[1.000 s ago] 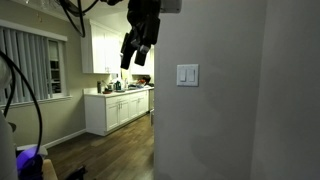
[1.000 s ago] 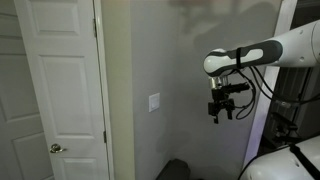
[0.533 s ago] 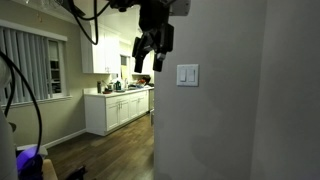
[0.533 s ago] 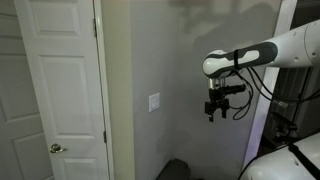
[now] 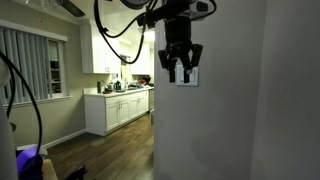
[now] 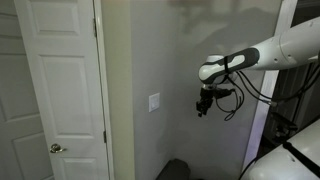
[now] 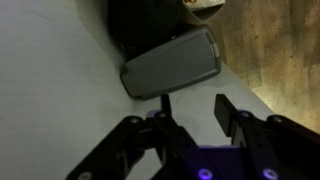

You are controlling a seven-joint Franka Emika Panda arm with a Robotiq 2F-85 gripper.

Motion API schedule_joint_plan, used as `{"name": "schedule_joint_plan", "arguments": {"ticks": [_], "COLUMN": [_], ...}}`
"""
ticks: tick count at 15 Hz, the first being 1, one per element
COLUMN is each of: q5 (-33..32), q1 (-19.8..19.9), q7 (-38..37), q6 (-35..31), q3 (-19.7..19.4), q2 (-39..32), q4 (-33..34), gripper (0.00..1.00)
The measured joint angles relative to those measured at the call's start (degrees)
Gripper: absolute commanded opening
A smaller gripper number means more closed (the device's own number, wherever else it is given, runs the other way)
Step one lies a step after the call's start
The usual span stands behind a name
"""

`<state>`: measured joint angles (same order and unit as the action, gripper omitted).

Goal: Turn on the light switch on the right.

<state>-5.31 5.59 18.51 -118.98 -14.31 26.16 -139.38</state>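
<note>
Here the light switch [image 6: 156, 102], two tall white paddles on a squarish plate [image 6: 151, 97], sits near parted jaws.

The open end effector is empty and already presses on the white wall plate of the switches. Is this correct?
Not quite: it does not press on it. In an exterior view the end effector hangs apart from the wall plate, with bare grey wall between them. The rest holds: it is open and empty.
</note>
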Motion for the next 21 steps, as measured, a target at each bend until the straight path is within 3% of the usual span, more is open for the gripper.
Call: {"name": "schedule_joint_plan", "arguments": {"ticks": [2,4,11,16,21], "q5": [3.3,7.4,26.6,39.3,49.0], "q1": [-1.6,-3.7,-10.8,-11.8,-10.9], "q7": [5.1,10.6,31.5,44.0,52.6], "q6": [-5.2,-9.9,-18.3,-21.3,-22.2], "q3": [-1.3,-2.7,-7.1,-6.9,-3.8], "q2": [-1.4,-2.7,-8.2,-13.7,-20.0], "q4": [0.0,0.0,1.7,5.7,11.3], "gripper": [0.07,0.01,0.00,0.00,0.00]}}
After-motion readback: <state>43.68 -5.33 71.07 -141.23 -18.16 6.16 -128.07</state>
